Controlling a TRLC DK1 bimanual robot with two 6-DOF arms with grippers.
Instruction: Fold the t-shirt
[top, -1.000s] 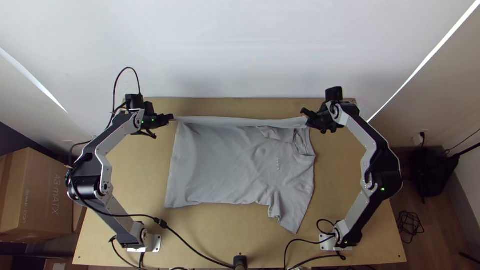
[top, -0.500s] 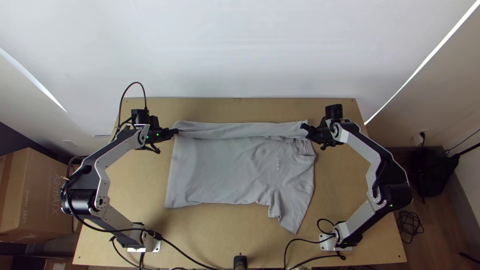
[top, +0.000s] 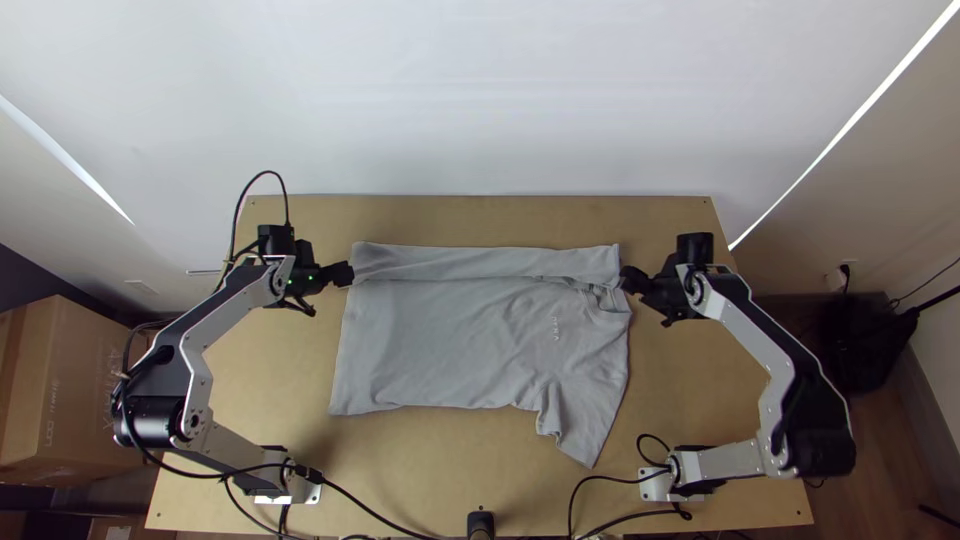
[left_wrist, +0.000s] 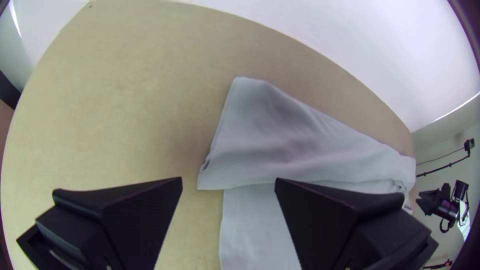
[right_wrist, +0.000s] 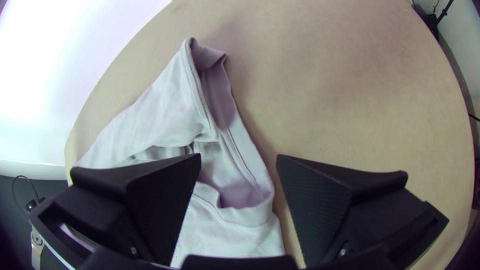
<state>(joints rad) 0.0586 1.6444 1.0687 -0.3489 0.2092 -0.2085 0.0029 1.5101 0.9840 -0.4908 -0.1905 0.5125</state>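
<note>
Since the earlier frame, our right claw (top: 628, 279) has moved outward from the folded strip (top: 480, 262), and our left claw (top: 350, 273) has eased back slightly at the other end. Both are spread, pinching nothing. The t-shirt (top: 450, 345) lies between them and extends from them toward our bases, its far side turned over in a long band, its collar (top: 611, 301) just beside the right claw. We likely work from both ends to keep that crease straight; the near sleeve (top: 590, 425) probably needs folding in next.
</note>
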